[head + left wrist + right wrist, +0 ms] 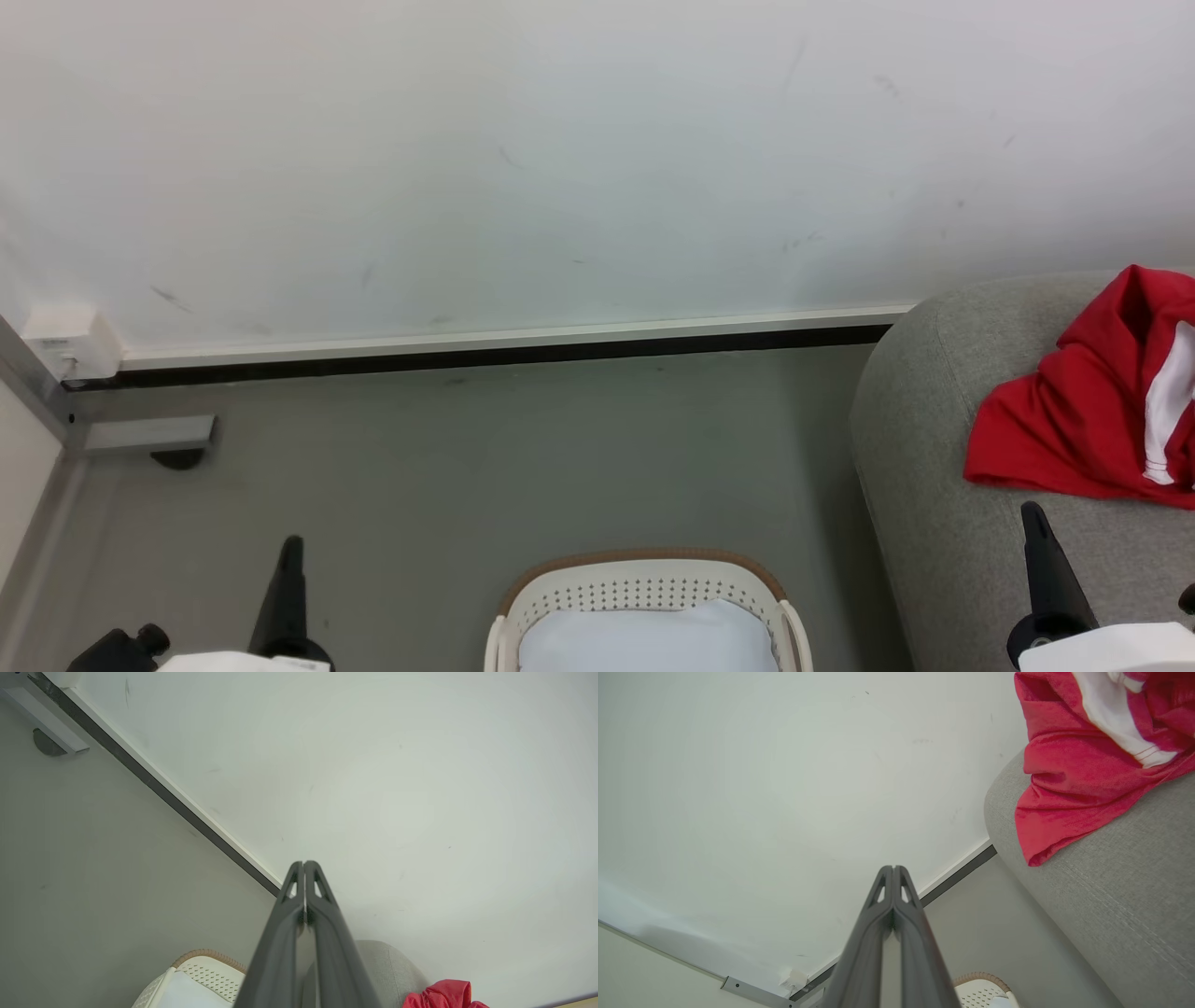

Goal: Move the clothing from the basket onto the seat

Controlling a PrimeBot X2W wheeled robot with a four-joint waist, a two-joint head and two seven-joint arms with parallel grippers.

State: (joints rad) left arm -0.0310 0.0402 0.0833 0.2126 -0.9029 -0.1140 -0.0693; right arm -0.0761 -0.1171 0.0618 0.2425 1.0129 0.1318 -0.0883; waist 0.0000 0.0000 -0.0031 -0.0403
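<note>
Fingers on left gripper (292, 543) and right gripper (1031, 511) are pinched together, empty; red clothing (1055, 429) lies on the seat (934, 495), so check the basket (644, 556) fully before finishing.

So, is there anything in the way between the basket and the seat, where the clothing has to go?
Nothing visible. Only bare grey floor lies between the basket and the seat to its right. Red clothing already lies on the seat, and in the basket's visible part I see its pale liner.
</note>
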